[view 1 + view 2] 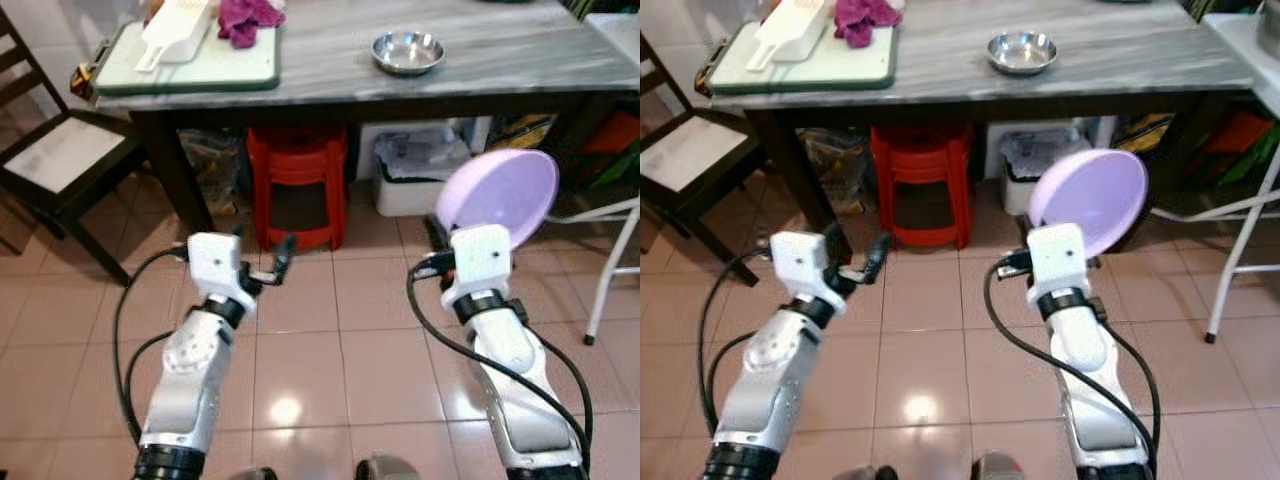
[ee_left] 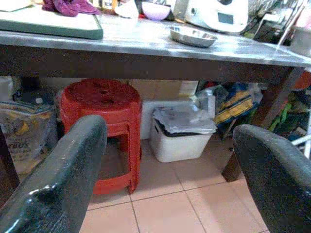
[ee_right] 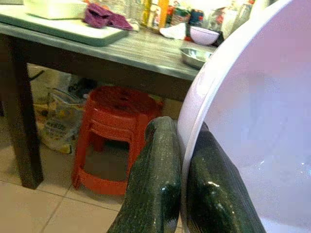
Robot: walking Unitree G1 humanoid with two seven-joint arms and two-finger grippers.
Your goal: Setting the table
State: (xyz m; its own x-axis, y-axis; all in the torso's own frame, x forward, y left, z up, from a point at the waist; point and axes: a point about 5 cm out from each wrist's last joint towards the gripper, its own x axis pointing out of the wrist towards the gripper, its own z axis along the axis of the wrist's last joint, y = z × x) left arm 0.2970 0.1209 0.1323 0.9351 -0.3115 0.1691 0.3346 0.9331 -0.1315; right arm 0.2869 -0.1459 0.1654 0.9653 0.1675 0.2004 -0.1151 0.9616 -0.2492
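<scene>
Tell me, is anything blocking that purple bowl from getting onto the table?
Nothing visible blocks it. The right gripper holds the lilac bowl by its rim, in front of the table and above the level of its top. The nearest tabletop holds just a steel dish, with bare surface around it.

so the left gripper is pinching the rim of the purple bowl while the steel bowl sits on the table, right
Not quite: the right gripper pinches the rim of the purple bowl, as the right wrist view shows. The left gripper is open and holds nothing. The steel bowl does sit on the table.
</scene>
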